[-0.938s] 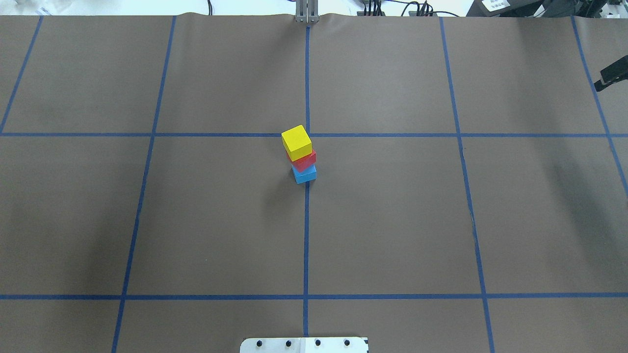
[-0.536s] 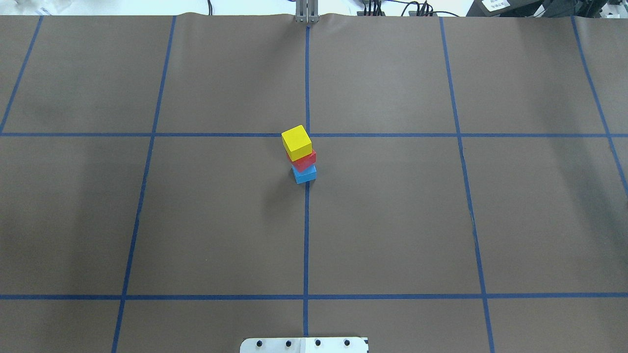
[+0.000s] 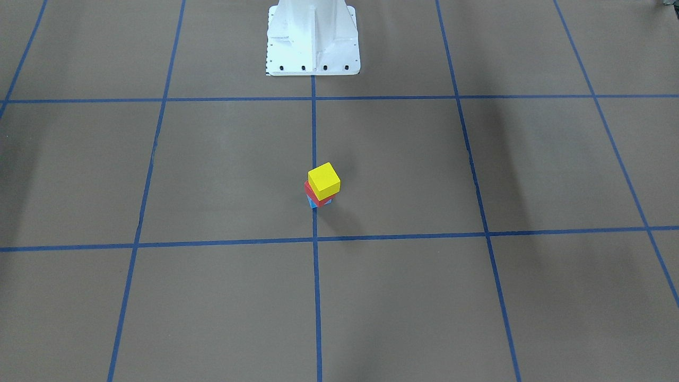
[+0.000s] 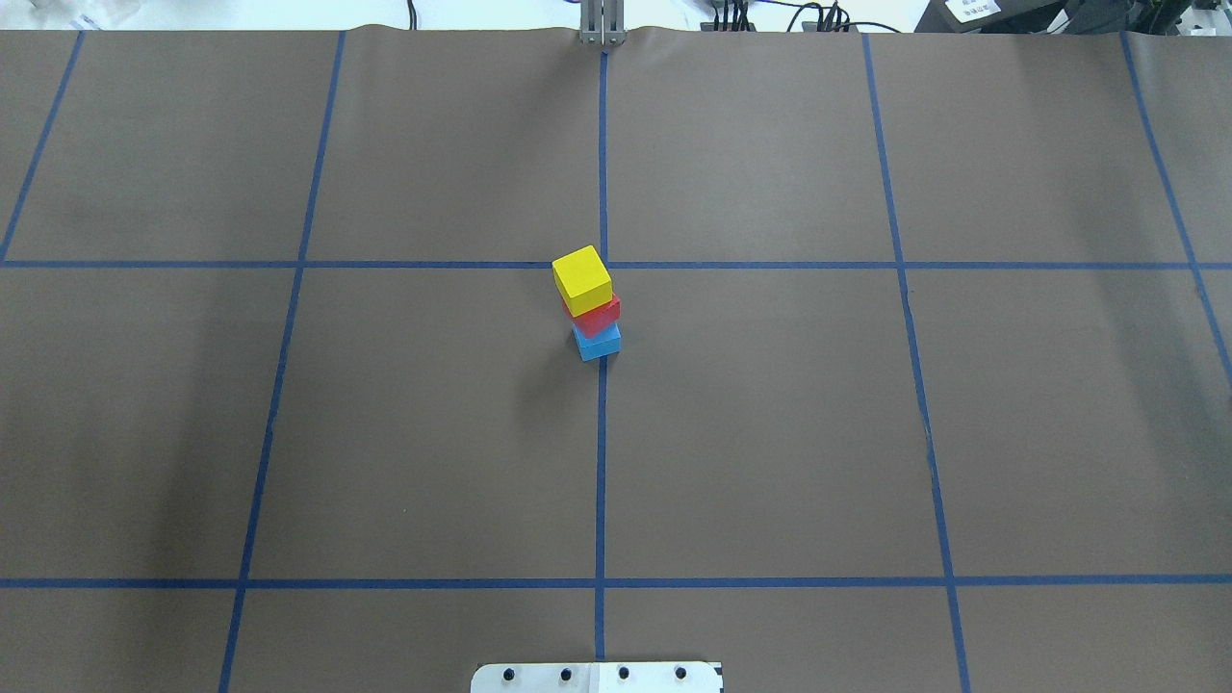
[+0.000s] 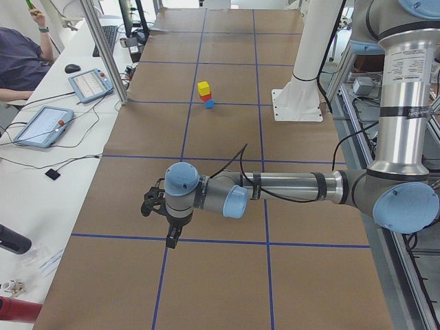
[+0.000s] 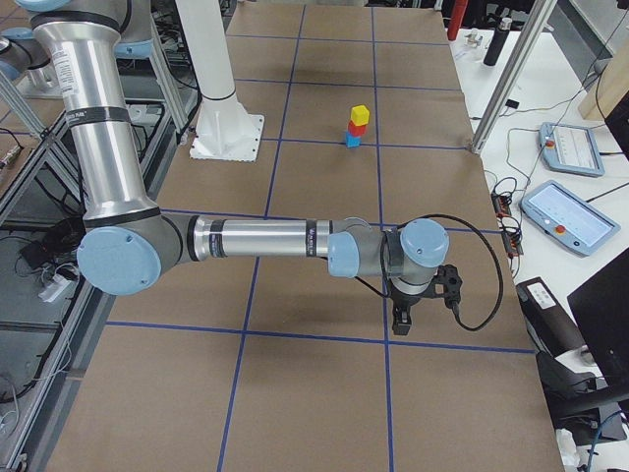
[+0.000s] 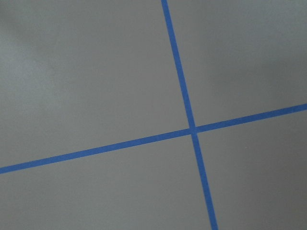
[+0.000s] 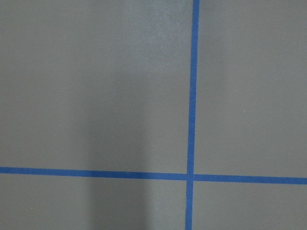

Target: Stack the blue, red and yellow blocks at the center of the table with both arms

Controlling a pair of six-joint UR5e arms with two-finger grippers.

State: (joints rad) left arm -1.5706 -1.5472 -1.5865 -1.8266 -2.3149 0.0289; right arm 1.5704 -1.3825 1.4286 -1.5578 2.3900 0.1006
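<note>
Item: three-block stack, standing at the middle of the bench (image 4: 770, 433). Composition, bottom to top: blue block (image 4: 601, 344) on the brown covering, red block (image 4: 599, 316) resting on it, yellow block (image 4: 581, 275) resting on the red. Long axis: upright; the front-facing view shows the blocks turned slightly against one another, but each sits on the one below. Position: touching the central blue tape line (image 4: 602, 462), just on the robot's side of the cross line, in line with the white robot base (image 3: 313, 37). Left gripper (image 5: 170, 237): hangs low over the bench at the robot's left end, well apart from the stack, holding nothing; it shows only in the side view, so whether its jaws stand apart or together cannot be told. Right gripper (image 6: 401, 320): hangs likewise at the robot's right end, well apart from the stack, holding nothing; jaw state likewise cannot be told. Both wrist views show only bare covering and tape crossings, no block. Bearing: the stack lies inward along the bench from each gripper, toward the centre; neither arm looks clearly nearer. Assessment: the stack appears complete in the order named, and no grasp seems called for. Any correction would need a long inward reach and a descent from above, since a sideways touch could topple the column.
</note>
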